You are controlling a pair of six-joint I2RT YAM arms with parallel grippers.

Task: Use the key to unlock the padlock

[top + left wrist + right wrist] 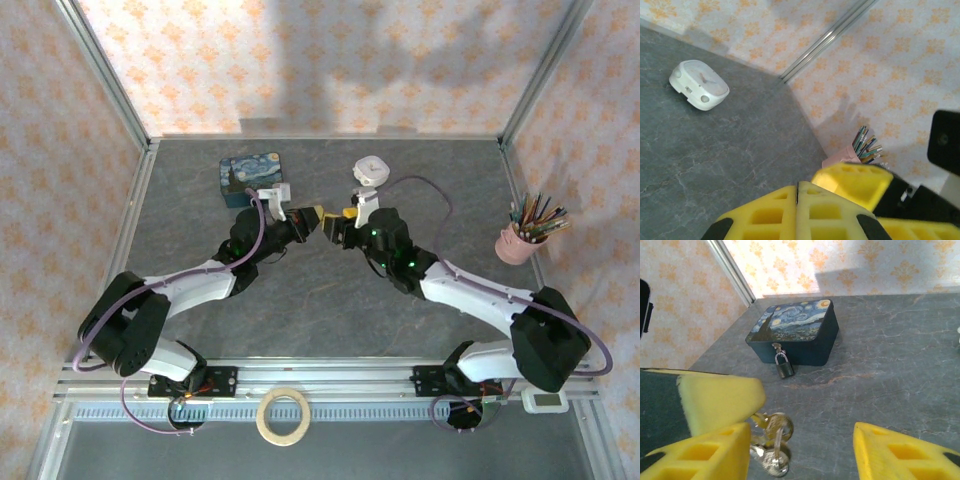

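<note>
From the overhead camera I saw both arms reaching in to meet at mid-frame, the left pincer (312,217) and the right pincer (338,215) tip to tip above the bench (300,300). On the left wrist camera the left pincer (797,195) was pinched fully shut, its yellow pads pressed flat together at the bottom of the frame, with a pad of the right pincer just to their right. On the right wrist camera the right pincer (800,437) stood wide, one finger in the lower left corner and the other in the lower right. A pad (720,397) of the left pincer came in from the left edge. The key (777,427) hung from its tip on a small ring, down in the gap between the right fingers, so I read the left pincer as holding it. I could not tell whether the key brushed the lower-left finger. The padlock (784,366) hung from the hasp on the front of the tin (795,330), above and left of centre. Overhead, the tin (250,178) sat at upper left of the bench, a white clock (368,170) near upper centre, and a pencil cup (518,243) at the right.
</note>
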